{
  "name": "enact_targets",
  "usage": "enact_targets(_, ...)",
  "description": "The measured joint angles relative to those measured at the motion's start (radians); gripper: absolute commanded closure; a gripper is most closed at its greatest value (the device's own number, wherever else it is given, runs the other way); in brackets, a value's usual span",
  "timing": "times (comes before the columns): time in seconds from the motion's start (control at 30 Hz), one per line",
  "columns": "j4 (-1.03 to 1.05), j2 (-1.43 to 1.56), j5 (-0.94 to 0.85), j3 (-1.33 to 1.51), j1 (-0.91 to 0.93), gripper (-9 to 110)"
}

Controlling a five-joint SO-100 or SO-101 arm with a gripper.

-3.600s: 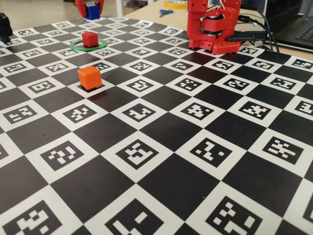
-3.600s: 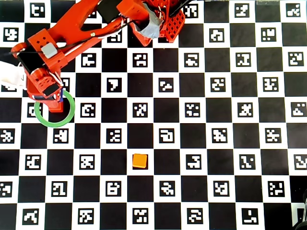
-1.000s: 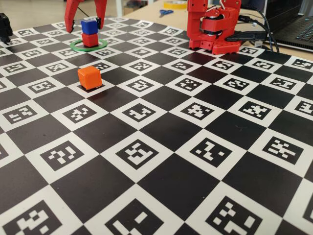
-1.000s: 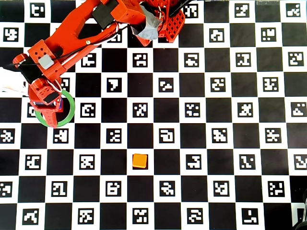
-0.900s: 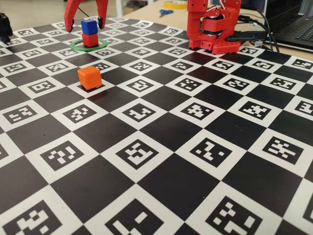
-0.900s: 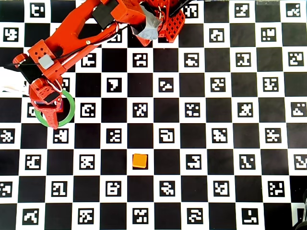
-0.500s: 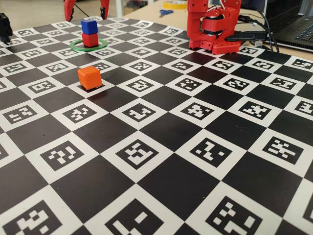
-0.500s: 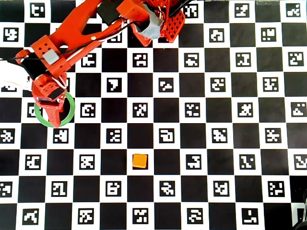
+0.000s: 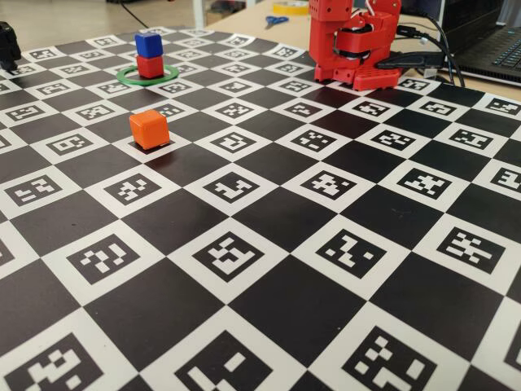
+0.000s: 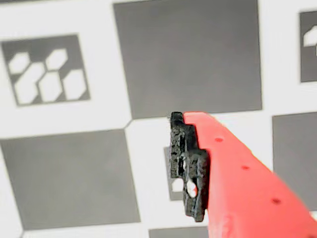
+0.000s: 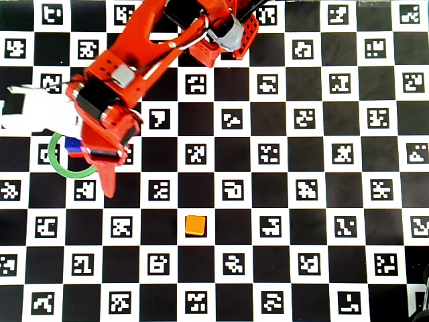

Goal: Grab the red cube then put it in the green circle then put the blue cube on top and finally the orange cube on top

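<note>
your hand hung over the table, holding nothing; i couldn't tell how wide its jaws stood. at left the blue cube sat on the red cube inside the green circle. rightward, the orange cube waited alone; you needed to reach it next.

Red plastic arm, black servo blocks, thin cables, end effector with black pad.

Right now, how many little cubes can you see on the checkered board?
3. The red cube sits inside the green circle, the blue cube rests on top of it, and the orange cube stands alone nearer the camera.
</note>
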Motion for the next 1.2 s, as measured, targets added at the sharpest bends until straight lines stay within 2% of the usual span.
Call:
enact_targets(0.4, 0.003, -0.008, 0.170, -0.110, -0.236, 49)
enact_targets(0.67, 0.003, -0.175, 0.267, -0.239, -0.362, 49)
enact_targets(1.2, -0.003, -0.367, 0.347, -0.336, -0.431, 49)
